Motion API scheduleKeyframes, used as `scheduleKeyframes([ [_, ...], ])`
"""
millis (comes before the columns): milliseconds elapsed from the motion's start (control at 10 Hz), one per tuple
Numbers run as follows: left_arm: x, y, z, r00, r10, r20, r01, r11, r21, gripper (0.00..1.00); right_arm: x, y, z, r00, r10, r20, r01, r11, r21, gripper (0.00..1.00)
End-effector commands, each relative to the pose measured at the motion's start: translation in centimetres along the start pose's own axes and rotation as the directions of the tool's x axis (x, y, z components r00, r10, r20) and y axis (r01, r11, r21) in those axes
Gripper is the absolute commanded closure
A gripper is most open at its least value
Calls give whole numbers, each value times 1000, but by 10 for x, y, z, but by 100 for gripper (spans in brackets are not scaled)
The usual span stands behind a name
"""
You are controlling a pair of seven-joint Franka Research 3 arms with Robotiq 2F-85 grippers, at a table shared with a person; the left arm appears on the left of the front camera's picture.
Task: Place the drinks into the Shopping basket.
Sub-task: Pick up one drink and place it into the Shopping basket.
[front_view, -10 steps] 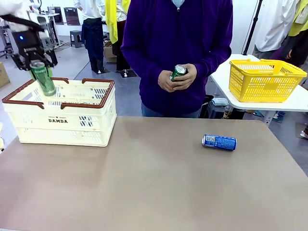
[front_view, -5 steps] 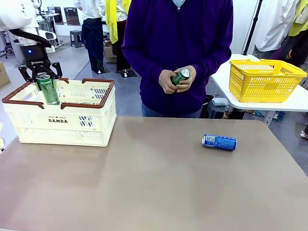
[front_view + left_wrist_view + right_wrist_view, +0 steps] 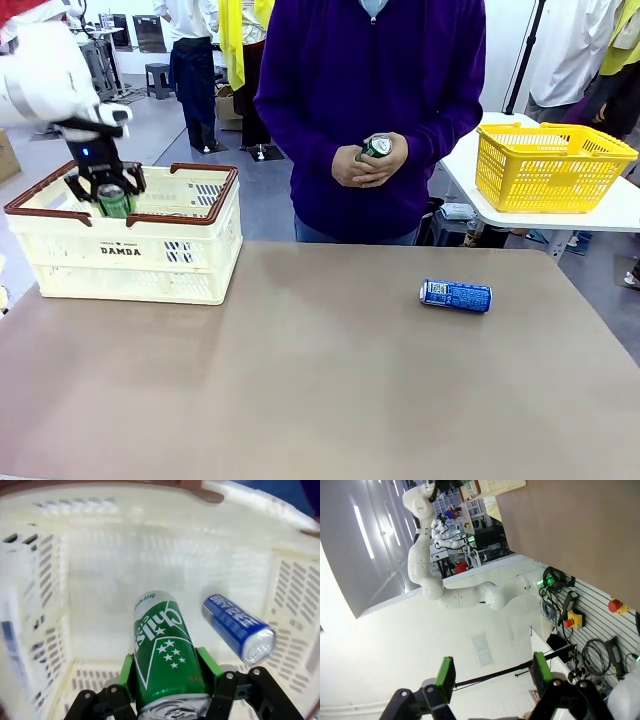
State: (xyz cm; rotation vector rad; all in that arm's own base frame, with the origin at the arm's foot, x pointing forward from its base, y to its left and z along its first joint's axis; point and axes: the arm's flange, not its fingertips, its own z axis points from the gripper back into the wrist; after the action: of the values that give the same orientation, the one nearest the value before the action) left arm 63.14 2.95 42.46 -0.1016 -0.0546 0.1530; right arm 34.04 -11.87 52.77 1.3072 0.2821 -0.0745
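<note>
Gripping the green can (image 3: 162, 655) between its pads, my left gripper (image 3: 105, 192) holds it upright inside the Shopping basket (image 3: 150, 255) at the table's (image 3: 320, 400) far left. A blue can (image 3: 239, 630) lies on the basket floor beside it. Another blue can (image 3: 455, 295) lies on the table's right side. My right gripper (image 3: 492, 677) stands open and empty. The person's hands (image 3: 365, 165) hold a second green can (image 3: 377, 146).

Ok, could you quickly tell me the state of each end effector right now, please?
Left end effector: shut on the green can, down inside the Shopping basket.
Right end effector: open, holding nothing.
</note>
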Motion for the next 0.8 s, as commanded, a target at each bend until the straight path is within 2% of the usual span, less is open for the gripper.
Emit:
scheduleKeyframes([
  [0,-10,5,-18,999,-16,-28,16,1000,-12,100,-3,2,4,1000,-5,-11,5,1000,-9,18],
  [300,-7,4,-26,1000,4,-27,-4,1000,-9,100,-3,2,4,1000,-5,-11,5,1000,-9,18],
  [400,-4,4,-29,999,11,-33,-12,1000,-20,85,-3,2,4,1000,-5,-11,5,1000,-9,18],
  [500,-3,4,-29,999,21,-31,-21,1000,-12,27,-3,2,4,1000,-5,-11,5,1000,-9,18],
  [600,-3,4,-29,999,30,-25,-30,999,-16,0,-3,2,4,1000,-5,-11,5,1000,-9,18],
  [700,-4,4,-26,999,34,-17,-34,999,-17,0,-3,2,4,1000,-5,-11,5,1000,-9,18],
])
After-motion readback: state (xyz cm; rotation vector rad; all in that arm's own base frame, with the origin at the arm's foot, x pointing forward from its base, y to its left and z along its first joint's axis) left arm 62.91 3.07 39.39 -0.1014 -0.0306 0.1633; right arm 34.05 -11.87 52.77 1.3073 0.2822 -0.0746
